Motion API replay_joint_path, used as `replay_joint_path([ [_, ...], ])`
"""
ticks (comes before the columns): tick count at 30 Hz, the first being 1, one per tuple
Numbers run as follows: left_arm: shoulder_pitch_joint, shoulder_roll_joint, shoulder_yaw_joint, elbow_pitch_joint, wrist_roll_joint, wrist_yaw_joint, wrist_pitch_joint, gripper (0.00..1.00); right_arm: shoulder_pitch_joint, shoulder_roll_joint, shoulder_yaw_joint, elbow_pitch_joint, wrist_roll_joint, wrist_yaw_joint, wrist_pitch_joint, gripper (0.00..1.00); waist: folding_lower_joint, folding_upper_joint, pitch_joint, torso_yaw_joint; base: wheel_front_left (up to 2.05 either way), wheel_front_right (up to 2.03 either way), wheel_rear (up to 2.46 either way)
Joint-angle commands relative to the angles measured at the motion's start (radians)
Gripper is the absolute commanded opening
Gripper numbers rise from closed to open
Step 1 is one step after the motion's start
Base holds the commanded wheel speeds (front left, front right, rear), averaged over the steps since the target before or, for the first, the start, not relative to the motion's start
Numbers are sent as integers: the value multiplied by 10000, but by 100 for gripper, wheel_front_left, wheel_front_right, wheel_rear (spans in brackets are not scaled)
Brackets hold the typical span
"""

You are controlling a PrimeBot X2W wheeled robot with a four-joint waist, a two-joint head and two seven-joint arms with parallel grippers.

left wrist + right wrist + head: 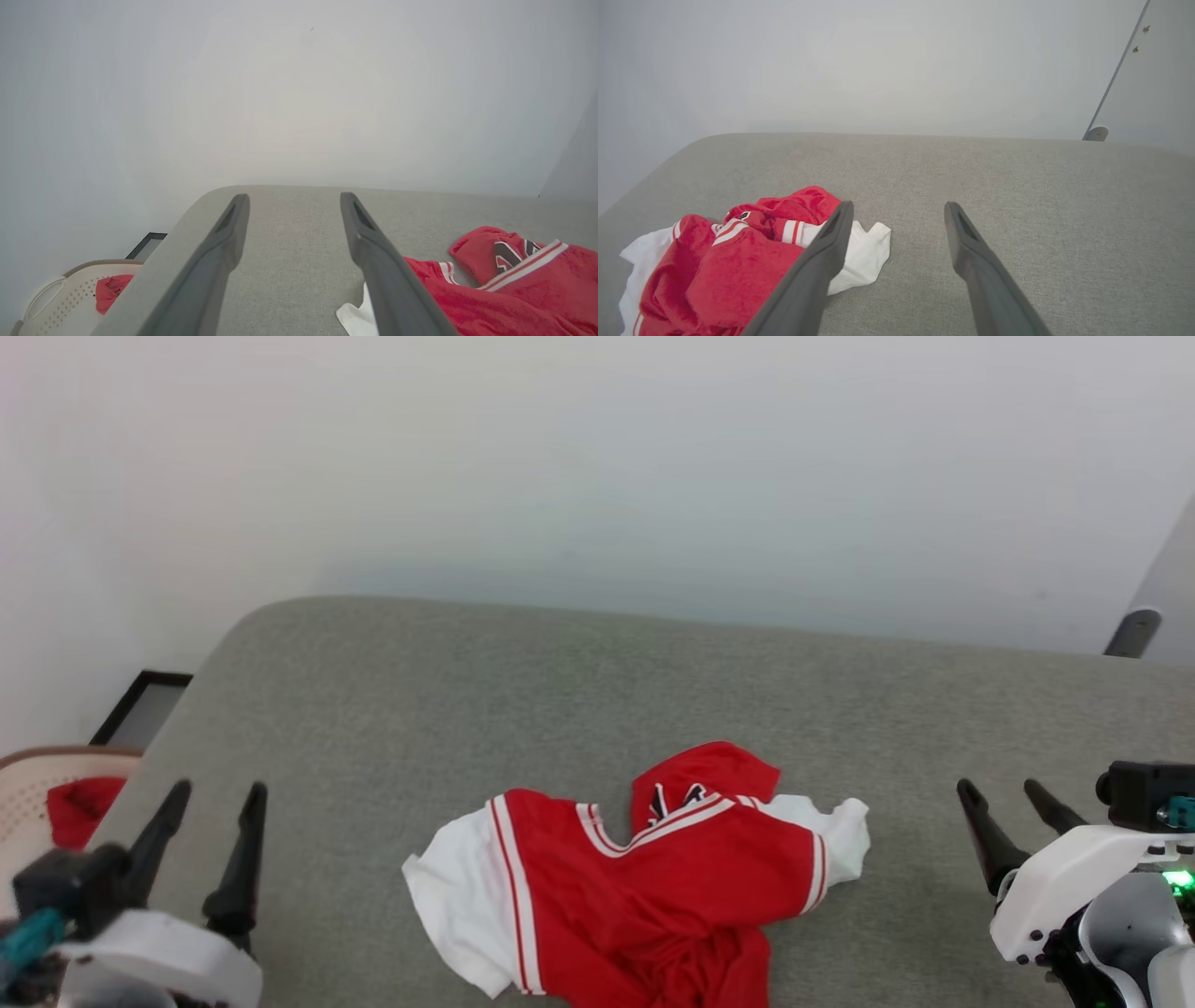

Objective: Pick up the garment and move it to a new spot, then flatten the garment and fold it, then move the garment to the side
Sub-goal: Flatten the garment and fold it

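Observation:
The garment, a red jersey with white sleeves and striped trim, lies crumpled on the grey padded surface near its front edge, at the middle. Black lettering peeks from a folded-over flap. My left gripper hovers open at the lower left, well clear of the shirt. At the lower right, my right gripper is open too, a little beyond the right white sleeve. In the left wrist view the garment lies right of my fingers. In the right wrist view the garment lies left of the fingers.
A cream perforated basket holding a red cloth stands off the surface's left edge, also seen as the basket in the left wrist view. A dark-framed panel lies on the floor by the wall. A door edge with a stopper is far right.

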Motion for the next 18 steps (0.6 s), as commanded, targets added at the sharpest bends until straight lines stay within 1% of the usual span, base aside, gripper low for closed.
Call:
replay_joint_path([
  [1, 146, -23, 73, -31, 55, 90, -95, 100, 38, -43, -6, 54, 133, -3, 76, 100, 0, -1, 107, 154, 0, 0, 0],
  [6, 551, -151, 250, -191, 306, 303, -481, 100, -305, -342, 113, 470, 327, -3, 822, 100, 0, -1, 324, 540, 0, 0, 0],
  [11, 680, -461, 426, -256, 408, 392, -611, 100, -729, -663, 250, 916, 448, -3, 1547, 100, 0, -1, 599, 973, 0, 0, 0],
  [18, 373, -950, 404, -177, 629, 206, -687, 100, -1659, -1030, 182, 1843, 461, -3, 2806, 100, 0, -1, 1324, 1536, 0, 0, 0],
])
